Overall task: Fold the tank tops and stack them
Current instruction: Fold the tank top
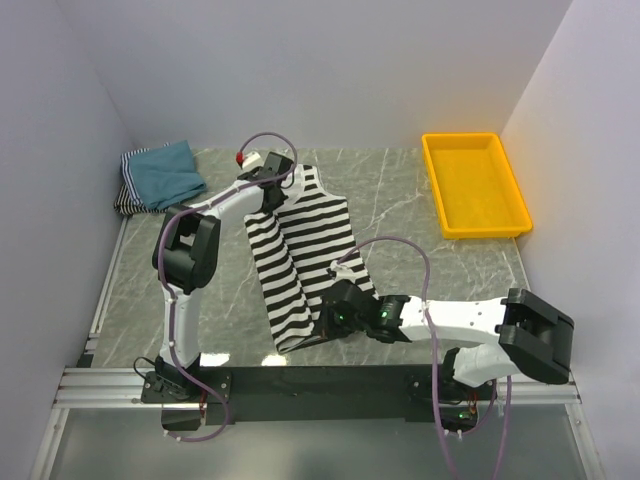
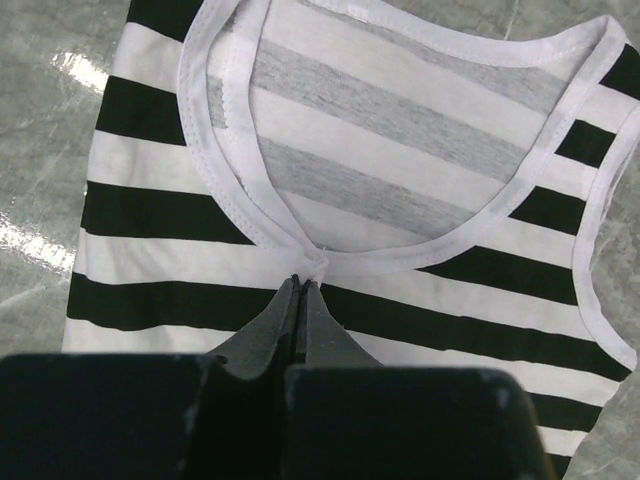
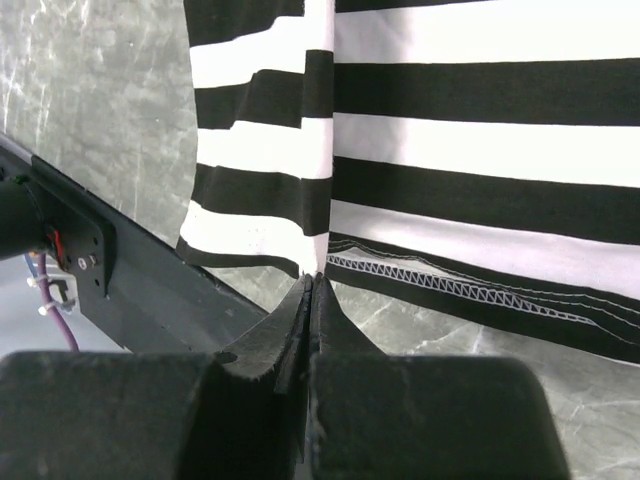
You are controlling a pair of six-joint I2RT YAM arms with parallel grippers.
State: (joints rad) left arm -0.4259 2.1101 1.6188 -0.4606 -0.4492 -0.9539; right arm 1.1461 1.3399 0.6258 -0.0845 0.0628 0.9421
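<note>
Grey marbled table (image 1: 400, 200) between white walls: the black-and-white striped tank top (image 1: 300, 250) lies along its middle, neck at the far end and hem toward the arms. The left gripper (image 2: 300, 287) is pinched tight on the white neckline binding, and the right gripper (image 3: 313, 278) is clamped on the hem edge. A teal tank top (image 1: 165, 172) rests on finely striped folded tops (image 1: 127, 197) in the far-left corner, with a yellow tray (image 1: 475, 185) at far right.
</note>
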